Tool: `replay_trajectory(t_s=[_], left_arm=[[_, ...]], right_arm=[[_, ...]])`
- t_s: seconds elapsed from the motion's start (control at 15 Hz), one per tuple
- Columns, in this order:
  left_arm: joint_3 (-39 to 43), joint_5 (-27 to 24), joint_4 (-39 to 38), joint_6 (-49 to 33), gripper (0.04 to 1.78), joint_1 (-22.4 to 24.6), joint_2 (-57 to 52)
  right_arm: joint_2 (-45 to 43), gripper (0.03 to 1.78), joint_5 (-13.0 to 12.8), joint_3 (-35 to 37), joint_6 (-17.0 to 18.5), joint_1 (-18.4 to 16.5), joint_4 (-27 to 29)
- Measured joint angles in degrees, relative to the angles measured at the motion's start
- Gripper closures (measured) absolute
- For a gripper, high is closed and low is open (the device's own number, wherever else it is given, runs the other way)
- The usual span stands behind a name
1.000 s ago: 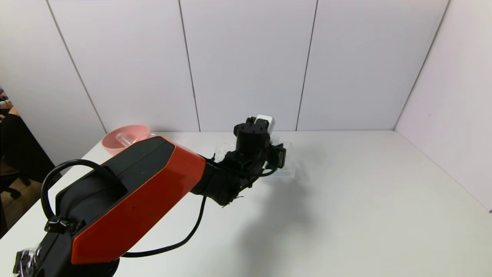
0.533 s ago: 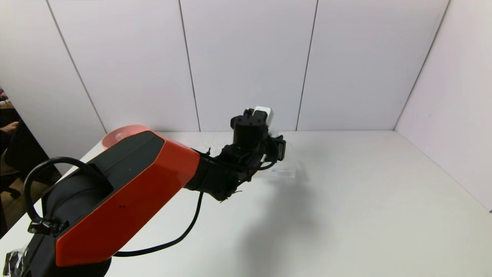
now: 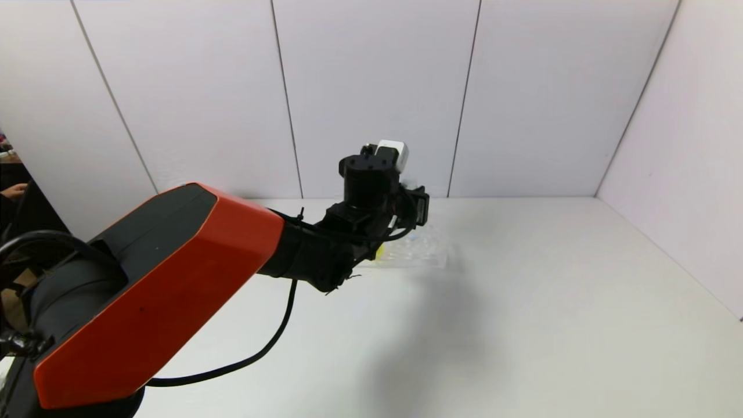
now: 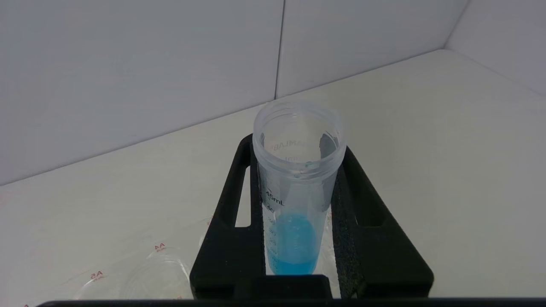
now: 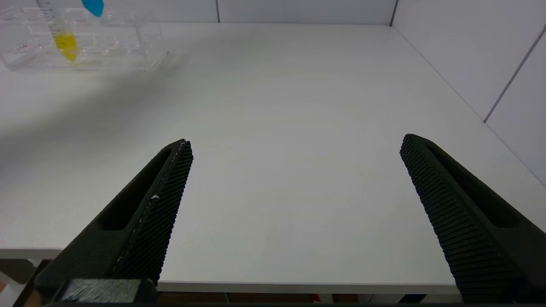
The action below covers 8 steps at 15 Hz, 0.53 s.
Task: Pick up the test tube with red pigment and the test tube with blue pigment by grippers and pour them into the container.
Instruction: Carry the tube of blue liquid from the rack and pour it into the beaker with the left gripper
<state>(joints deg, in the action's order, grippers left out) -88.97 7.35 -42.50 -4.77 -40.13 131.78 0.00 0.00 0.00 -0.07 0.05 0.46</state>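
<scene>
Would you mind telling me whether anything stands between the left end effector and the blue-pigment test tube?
Nothing visible does: the left end effector is shut directly on the test tube with blue pigment, holding it upright above the clear rack.

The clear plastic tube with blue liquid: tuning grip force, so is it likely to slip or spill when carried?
The clear graduated plastic tube with blue liquid looks smooth, so it may slip between the left gripper fingers. It is uncapped but under half full, so spilling seems unlikely while upright.
</scene>
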Motion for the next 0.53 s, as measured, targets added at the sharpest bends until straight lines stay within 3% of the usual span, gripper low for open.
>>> replay_trajectory(t_s=[0.53], left_arm=[[4.2,-0.1,0.0,2.3,1.36,-1.8,-8.9]], right_arm=[[0.0,0.04,0.0,0.0,0.0,0.0,0.0]])
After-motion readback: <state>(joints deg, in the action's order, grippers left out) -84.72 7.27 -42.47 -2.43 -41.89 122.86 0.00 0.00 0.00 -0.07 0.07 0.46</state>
